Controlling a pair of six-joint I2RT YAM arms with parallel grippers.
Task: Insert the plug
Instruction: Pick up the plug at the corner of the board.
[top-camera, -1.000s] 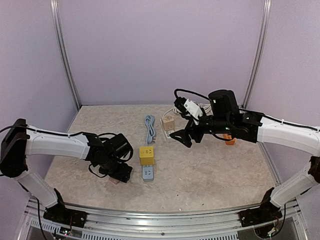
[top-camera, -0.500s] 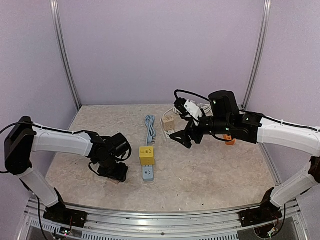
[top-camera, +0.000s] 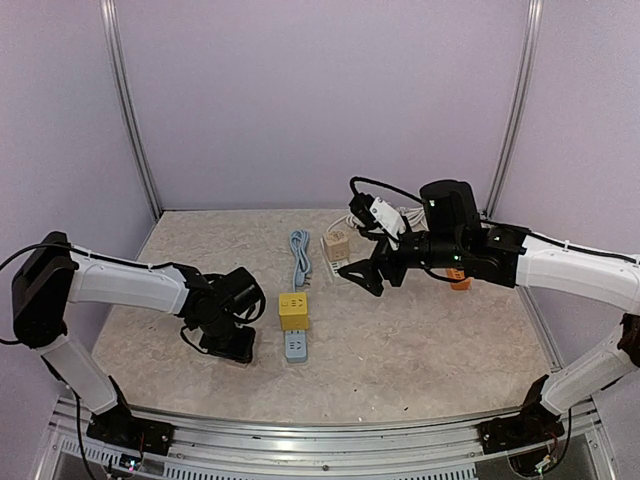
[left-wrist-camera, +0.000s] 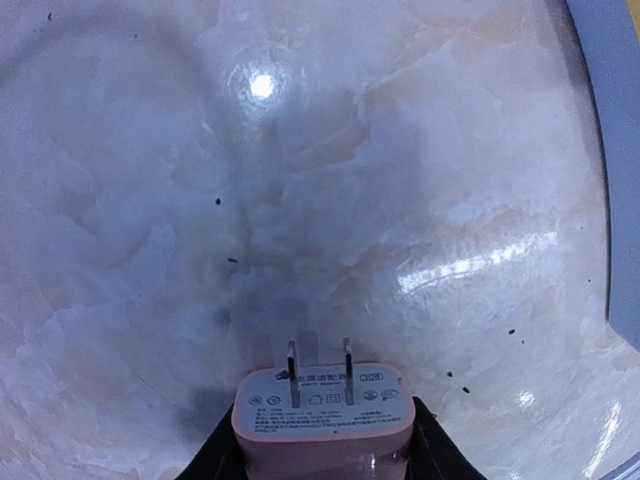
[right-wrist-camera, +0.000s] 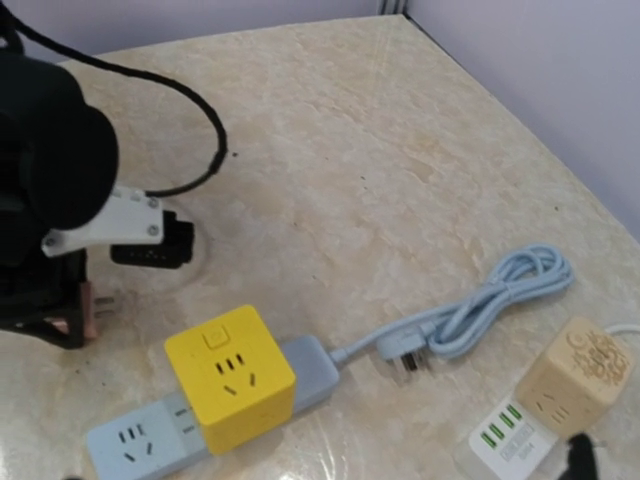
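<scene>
A pink plug (left-wrist-camera: 322, 415) with two flat prongs sits between the black fingers (left-wrist-camera: 225, 455) of my left gripper (left-wrist-camera: 322, 445), which is shut on it, low over the marble table. The prongs point up in the left wrist view. In the top view this gripper (top-camera: 232, 348) is just left of the grey-blue power strip (top-camera: 296, 346), which has a yellow cube socket (top-camera: 293, 311) on it. The right wrist view shows the strip (right-wrist-camera: 130, 440), the yellow cube (right-wrist-camera: 230, 375) and the plug (right-wrist-camera: 88, 305). My right gripper (top-camera: 360, 277) hovers open and holds nothing, right of and beyond the strip.
The strip's coiled grey-blue cable (top-camera: 300, 258) lies behind it. A wooden cube (top-camera: 337, 243) and a white charger with green ports (right-wrist-camera: 505, 440) sit near the right gripper. A small orange object (top-camera: 460, 284) lies further right. Purple walls enclose the table.
My left gripper has closed its fingers onto the pink plug and moved slightly down. The right arm has barely moved.
</scene>
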